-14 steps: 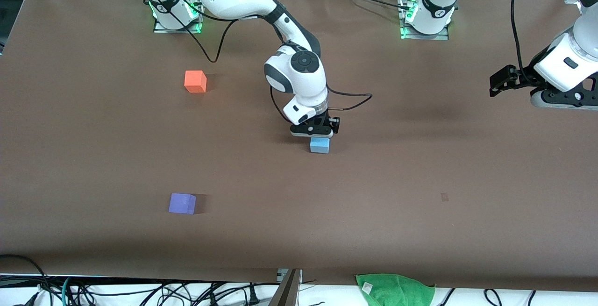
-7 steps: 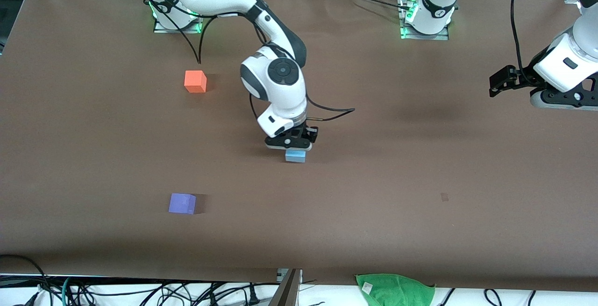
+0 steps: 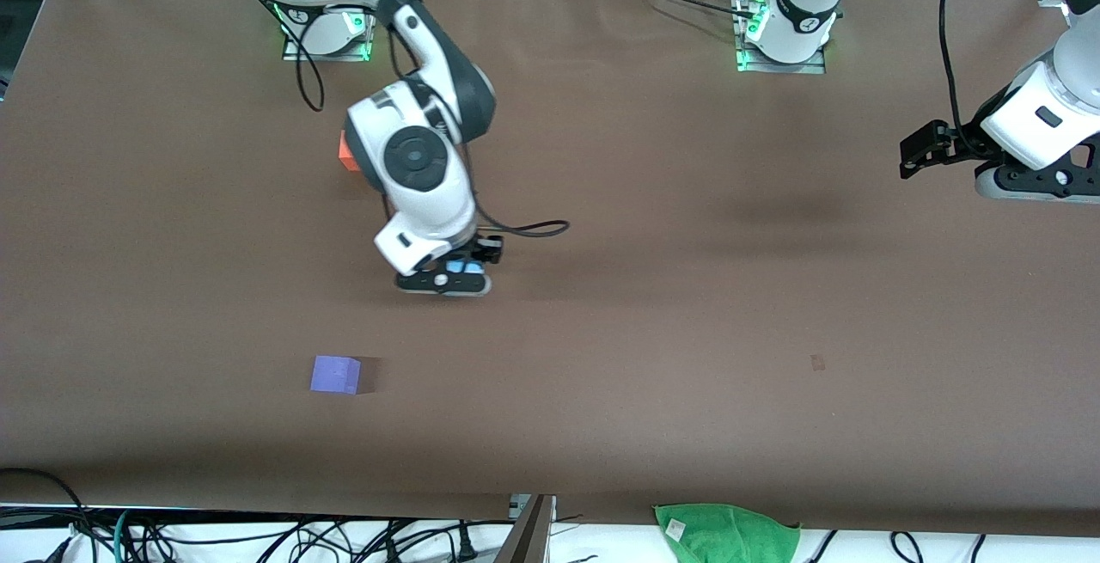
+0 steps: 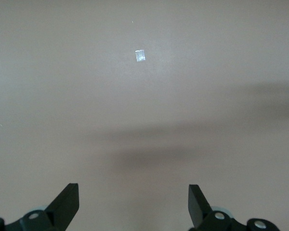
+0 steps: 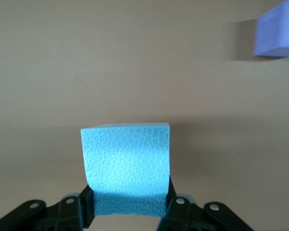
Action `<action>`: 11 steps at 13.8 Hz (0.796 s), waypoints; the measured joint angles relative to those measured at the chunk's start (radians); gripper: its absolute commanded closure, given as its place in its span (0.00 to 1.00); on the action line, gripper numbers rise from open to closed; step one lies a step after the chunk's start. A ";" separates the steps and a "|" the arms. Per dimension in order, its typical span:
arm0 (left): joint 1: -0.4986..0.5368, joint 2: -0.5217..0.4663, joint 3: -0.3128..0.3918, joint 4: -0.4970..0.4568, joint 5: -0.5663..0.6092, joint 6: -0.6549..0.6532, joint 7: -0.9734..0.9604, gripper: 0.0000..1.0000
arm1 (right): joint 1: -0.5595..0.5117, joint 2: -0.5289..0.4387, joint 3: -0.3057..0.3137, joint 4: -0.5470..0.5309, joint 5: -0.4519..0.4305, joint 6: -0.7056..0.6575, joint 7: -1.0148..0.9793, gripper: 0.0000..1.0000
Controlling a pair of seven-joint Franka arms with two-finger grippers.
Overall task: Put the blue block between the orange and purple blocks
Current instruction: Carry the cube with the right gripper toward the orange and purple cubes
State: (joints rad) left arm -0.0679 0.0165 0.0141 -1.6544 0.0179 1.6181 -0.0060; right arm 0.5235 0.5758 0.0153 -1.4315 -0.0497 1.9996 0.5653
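Your right gripper (image 3: pixel 453 273) has swung toward the right arm's end of the bench, jaws pinching the small matte sky-blue cube (image 5: pixel 126 166). Carry step: next set it between the bright orange cube (image 3: pixel 343 153) and the violet-purple cube (image 3: pixel 335 374). Left gripper (image 4: pixel 134 202) waits, jaws spread.

Both arms (image 3: pixel 421 159) white w/ black joint bands, black grippers, blk cables, green-lit bases (image 3: pixel 326 34)

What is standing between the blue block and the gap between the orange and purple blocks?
Nothing visible does. The right gripper is shut on the blue block above bare table. The brown surface from there toward the purple block shows nothing on it. The right arm hides most of the orange block.
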 measured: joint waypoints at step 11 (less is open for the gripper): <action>0.000 0.000 0.000 0.000 0.000 0.000 0.000 0.00 | -0.258 -0.139 -0.004 -0.267 0.047 0.022 -0.289 0.58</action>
State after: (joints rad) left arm -0.0681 0.0168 0.0137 -1.6539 0.0179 1.6181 -0.0060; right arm 0.2651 0.4369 0.0115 -1.6987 -0.0026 2.0213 0.2764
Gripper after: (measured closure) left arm 0.000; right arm 0.467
